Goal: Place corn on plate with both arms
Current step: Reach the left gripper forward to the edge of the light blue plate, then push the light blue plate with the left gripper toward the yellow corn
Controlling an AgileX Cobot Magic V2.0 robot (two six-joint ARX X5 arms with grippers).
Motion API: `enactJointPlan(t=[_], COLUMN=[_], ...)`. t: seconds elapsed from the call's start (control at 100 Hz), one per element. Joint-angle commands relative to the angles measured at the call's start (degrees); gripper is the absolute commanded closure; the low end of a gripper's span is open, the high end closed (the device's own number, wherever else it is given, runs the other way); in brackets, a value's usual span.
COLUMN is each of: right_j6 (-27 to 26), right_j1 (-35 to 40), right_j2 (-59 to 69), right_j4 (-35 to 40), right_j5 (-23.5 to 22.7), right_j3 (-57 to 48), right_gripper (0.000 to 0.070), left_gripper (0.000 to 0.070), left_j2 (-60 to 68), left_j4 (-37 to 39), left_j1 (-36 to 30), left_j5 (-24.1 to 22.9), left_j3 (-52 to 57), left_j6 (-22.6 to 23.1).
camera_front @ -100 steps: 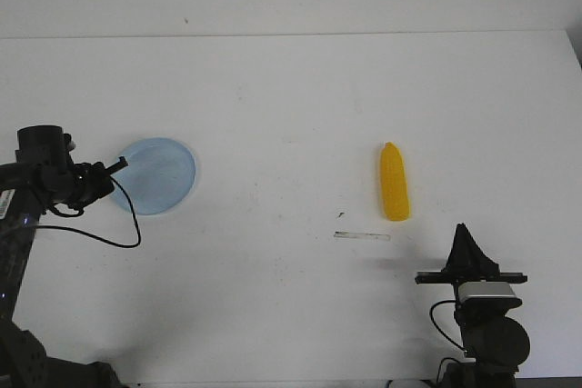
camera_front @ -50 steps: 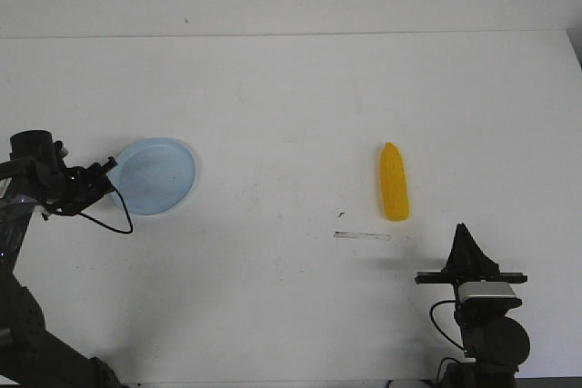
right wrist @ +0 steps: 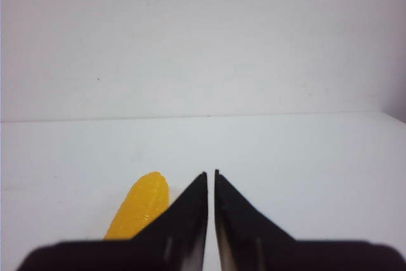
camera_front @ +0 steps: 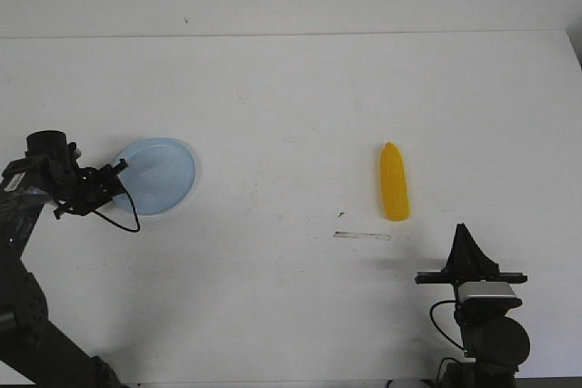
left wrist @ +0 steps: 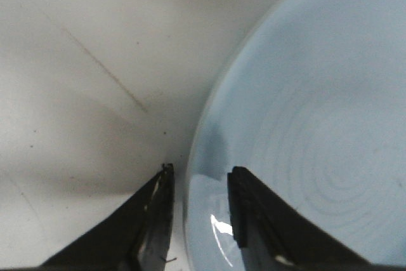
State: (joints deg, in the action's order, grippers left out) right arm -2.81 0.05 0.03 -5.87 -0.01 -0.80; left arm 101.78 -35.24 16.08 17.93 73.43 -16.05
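White table [camera_front: 291,115]: plate [camera_front: 159,174] (rim straddled); corn [camera_front: 394,183] apart.

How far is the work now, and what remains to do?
Nothing is finished: the corn lies on the table, far from the plate. In hand: the left gripper straddles the plate's rim, one of its fingers over the plate. The right gripper, nearly shut, holds nothing. Picking up and placing the corn remain.

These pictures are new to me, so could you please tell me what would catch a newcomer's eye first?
The bright yellow toy corn cob stands out, lying alone right of centre on the white table. At the far left, the left end effector straddles the rim of the round pale-blue plastic plate, one finger on each side. The right end effector sits nearly shut, near the corn.
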Motion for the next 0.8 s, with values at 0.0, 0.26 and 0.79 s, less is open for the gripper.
enactJointPlan(t=[0.0, 0.26, 0.79], right_j6=[0.1, 0.1, 0.1], right_j1=[0.0, 0.0, 0.0], right_j2=[0.0, 0.0, 0.0], right_j4=[-0.5, -0.6, -0.5], right_j5=[0.0, 0.0, 0.0], right_j3=[0.1, 0.1, 0.1], right_gripper=[0.0683, 0.0683, 0.0683], left_gripper=[0.0537, 0.0699, 0.0699], left_j2=[1.6, 1.7, -5.9], left_j4=[0.4, 0.9, 1.1], left_j1=[-0.2, -0.5, -9.0], left_j5=[0.2, 0.2, 7.0], left_j3=[1.0, 1.0, 1.0], left_j6=[0.0, 0.0, -1.0])
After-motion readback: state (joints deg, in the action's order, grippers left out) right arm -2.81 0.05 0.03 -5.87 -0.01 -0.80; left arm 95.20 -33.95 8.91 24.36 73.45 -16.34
